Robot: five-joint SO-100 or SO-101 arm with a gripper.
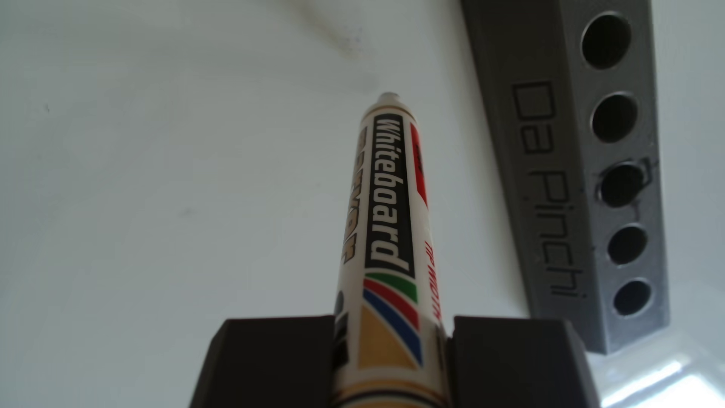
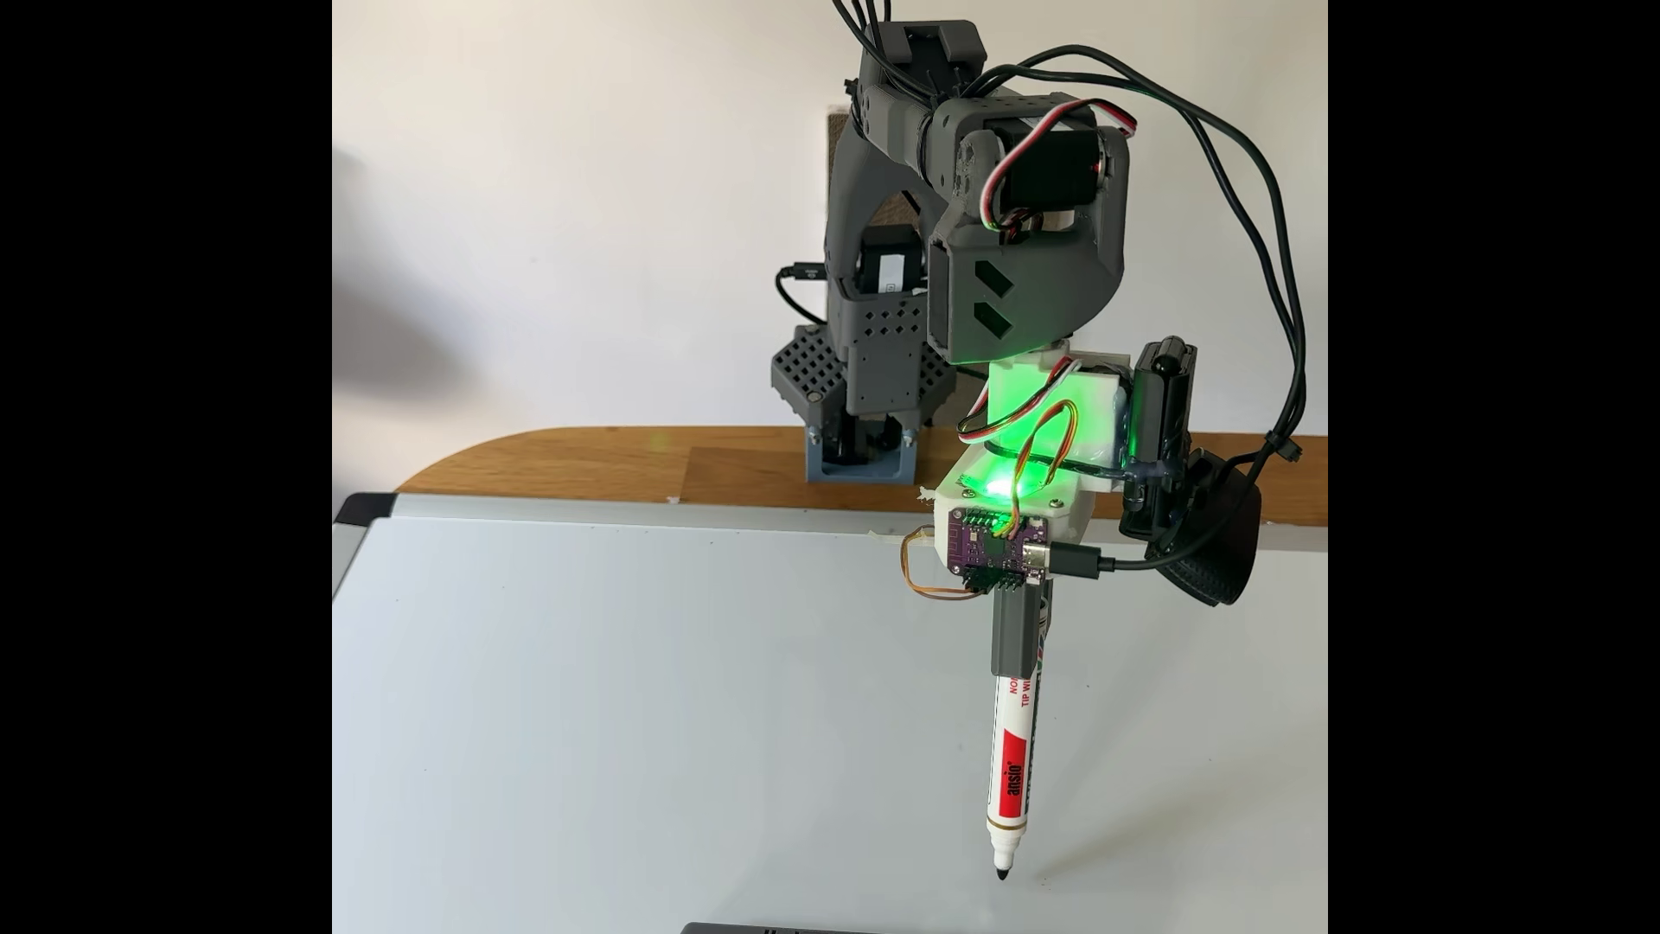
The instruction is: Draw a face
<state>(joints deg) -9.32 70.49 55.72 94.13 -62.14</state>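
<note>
A white whiteboard marker (image 1: 386,219) with a red label and its cap off points down at the whiteboard (image 2: 629,718). My gripper (image 1: 392,329) is shut on the marker's barrel, with a dark finger on each side. In the fixed view the gripper (image 2: 1019,651) hangs below a purple circuit board lit by a green light, and the marker (image 2: 1011,772) sticks out beneath it. The black tip is at or just above the board near its front right; I cannot tell if it touches. The board shows no drawn lines, only faint smudges (image 1: 345,39).
A grey block (image 1: 588,164) with several round holes and raised lettering lies on the board right of the marker in the gripper camera's view; its edge shows at the bottom of the fixed view (image 2: 781,928). The arm's base (image 2: 862,449) stands on a wooden table (image 2: 584,467) behind the board. Cables loop at the right.
</note>
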